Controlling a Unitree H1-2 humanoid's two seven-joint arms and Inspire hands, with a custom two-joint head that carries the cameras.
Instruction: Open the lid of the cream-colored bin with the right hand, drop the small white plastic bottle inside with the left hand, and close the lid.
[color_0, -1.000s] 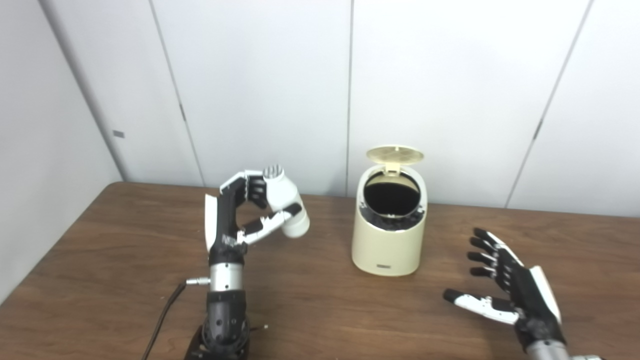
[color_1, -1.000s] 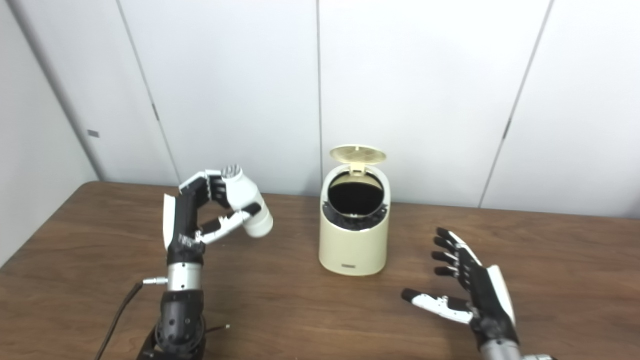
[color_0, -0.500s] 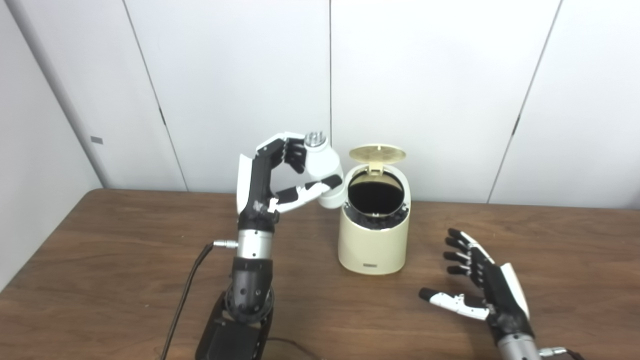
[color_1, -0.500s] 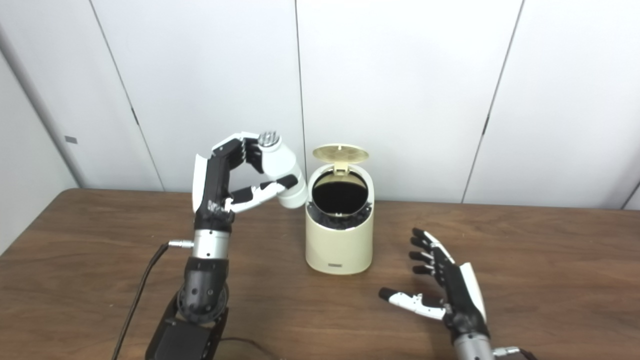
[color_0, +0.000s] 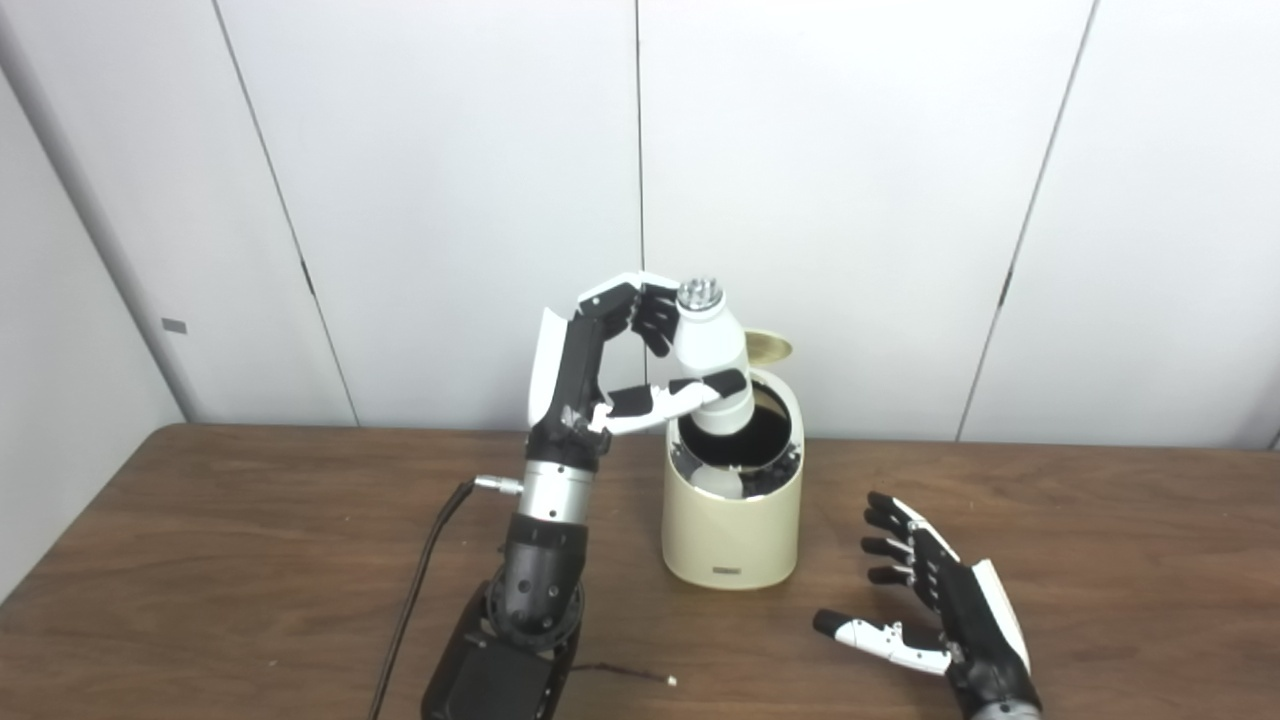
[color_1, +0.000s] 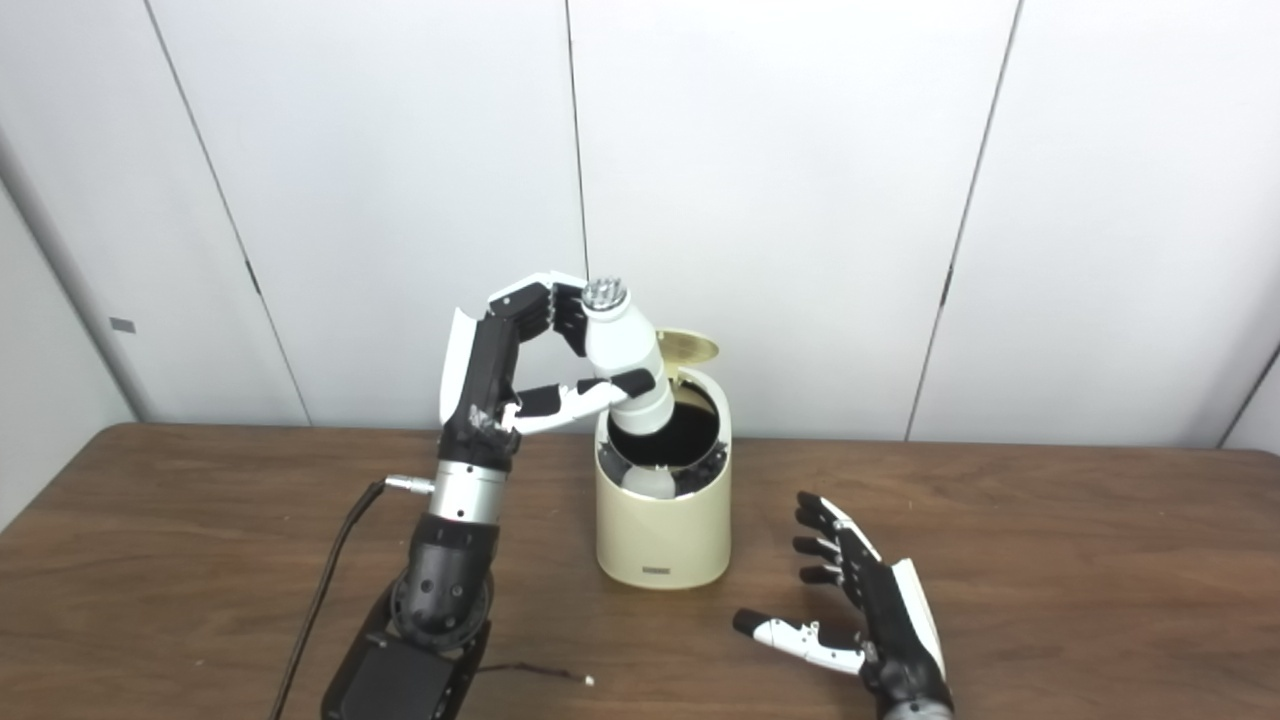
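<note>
Left hand (color_0: 620, 370) grasps white bottle (color_0: 712, 365) over open bin (color_0: 732, 520) — right hand (color_0: 940, 620) splayed, empty.

A brown wooden table (color_0: 250, 560) with a visible grain fills the lower part of both views. Behind it stands a wall of white panels (color_0: 850, 200) with thin dark vertical seams between them. A small grey tag (color_0: 174, 326) sits on the left panel. A black cable (color_0: 420, 570) hangs from the left wrist, and a thin dark wire (color_0: 620, 673) with a white tip lies near the front edge.
</note>
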